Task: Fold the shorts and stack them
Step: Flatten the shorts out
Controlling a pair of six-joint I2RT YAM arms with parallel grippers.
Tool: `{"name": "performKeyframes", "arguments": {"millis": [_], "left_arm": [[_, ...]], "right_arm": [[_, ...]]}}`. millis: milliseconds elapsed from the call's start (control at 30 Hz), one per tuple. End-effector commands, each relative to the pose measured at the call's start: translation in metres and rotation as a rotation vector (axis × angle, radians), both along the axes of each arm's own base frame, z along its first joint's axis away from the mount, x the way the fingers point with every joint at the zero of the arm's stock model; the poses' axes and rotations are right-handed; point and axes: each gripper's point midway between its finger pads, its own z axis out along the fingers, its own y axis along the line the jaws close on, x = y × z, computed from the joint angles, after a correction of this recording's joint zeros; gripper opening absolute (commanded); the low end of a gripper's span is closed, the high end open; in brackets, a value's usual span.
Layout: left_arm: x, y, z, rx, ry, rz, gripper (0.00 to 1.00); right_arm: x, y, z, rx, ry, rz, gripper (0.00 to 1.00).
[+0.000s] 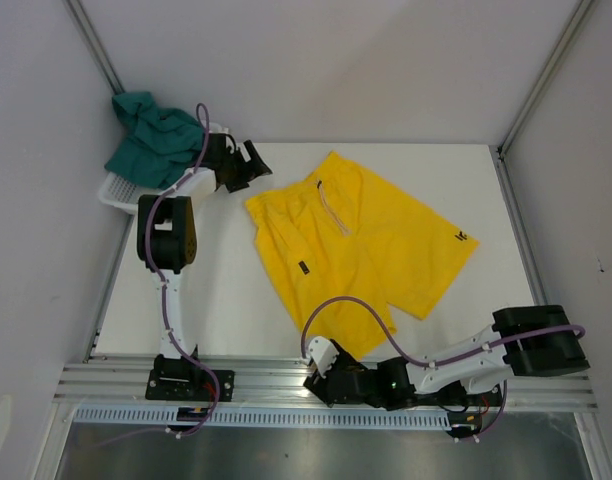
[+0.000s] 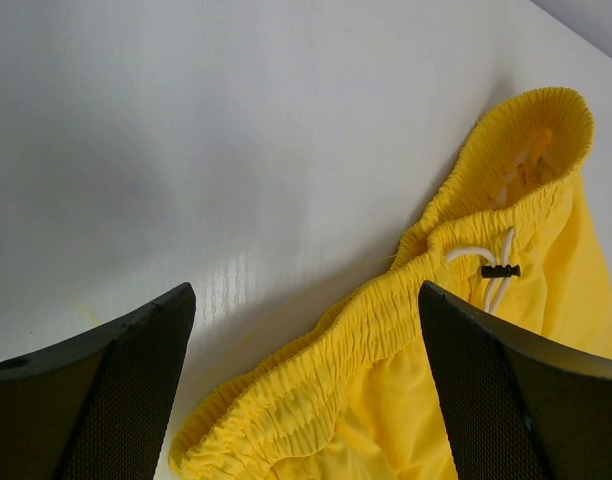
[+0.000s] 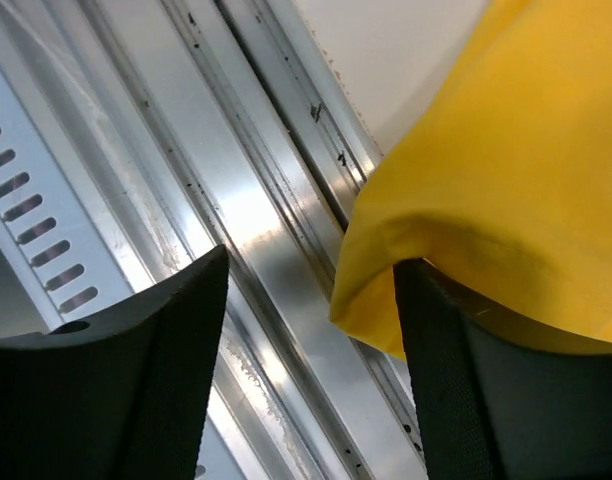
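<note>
Yellow shorts (image 1: 361, 240) lie spread on the table (image 1: 226, 300). Left gripper (image 2: 306, 300) gapes wide over their waistband. Right gripper (image 3: 311, 265) stands parted at their near hem. Teal shorts (image 1: 151, 135) fill the basket (image 1: 114, 195) to their left.

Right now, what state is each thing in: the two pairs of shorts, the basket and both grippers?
yellow shorts: unfolded, spread flat on the table.
teal shorts: unfolded, bunched up in the basket.
basket: at the far left corner, holding the teal shorts.
left gripper: open, empty, by the yellow waistband.
right gripper: open, yellow hem draped over one finger.
</note>
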Motion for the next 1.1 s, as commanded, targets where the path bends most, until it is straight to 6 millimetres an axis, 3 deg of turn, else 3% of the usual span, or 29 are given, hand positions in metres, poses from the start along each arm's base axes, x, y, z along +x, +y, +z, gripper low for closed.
{"name": "performKeyframes", "arguments": {"millis": [0,67,133,200,233,267,333,433,667,933,1067], "left_arm": [[0.004,0.0,0.035,0.022,-0.075,-0.006,0.94],[0.003,0.001,0.036,0.028,-0.076,-0.003,0.94],[0.002,0.003,0.037,0.037,-0.076,0.0,0.94],[0.001,0.004,0.039,0.046,-0.075,0.003,0.94],[0.0,0.004,0.038,0.05,-0.071,0.002,0.94],[0.0,0.005,0.04,0.054,-0.075,0.005,0.94],[-0.001,0.005,0.042,0.057,-0.074,0.004,0.94],[-0.001,0.006,0.045,0.056,-0.079,0.006,0.94],[-0.002,0.004,0.05,0.058,-0.083,0.006,0.94],[-0.004,0.01,0.051,0.085,-0.08,0.017,0.94],[-0.004,0.007,0.051,0.082,-0.081,0.013,0.94]], "right_arm": [[0.011,0.012,0.028,0.059,-0.08,-0.03,0.71],[0.009,0.011,0.034,0.094,-0.058,-0.027,0.74],[0.007,0.013,0.054,0.182,-0.014,-0.025,0.75],[0.011,0.005,0.054,0.236,0.071,-0.05,0.75],[0.012,0.003,0.068,0.301,0.108,-0.055,0.74],[0.007,-0.002,0.062,0.323,0.171,-0.043,0.73],[0.008,-0.008,0.079,0.417,0.23,-0.04,0.71],[0.019,-0.026,0.081,0.46,0.27,-0.099,0.69],[0.055,-0.055,0.056,0.416,0.361,-0.319,0.6],[0.062,-0.072,0.028,0.345,0.459,-0.447,0.57],[0.062,-0.065,0.026,0.364,0.484,-0.424,0.55]]}}
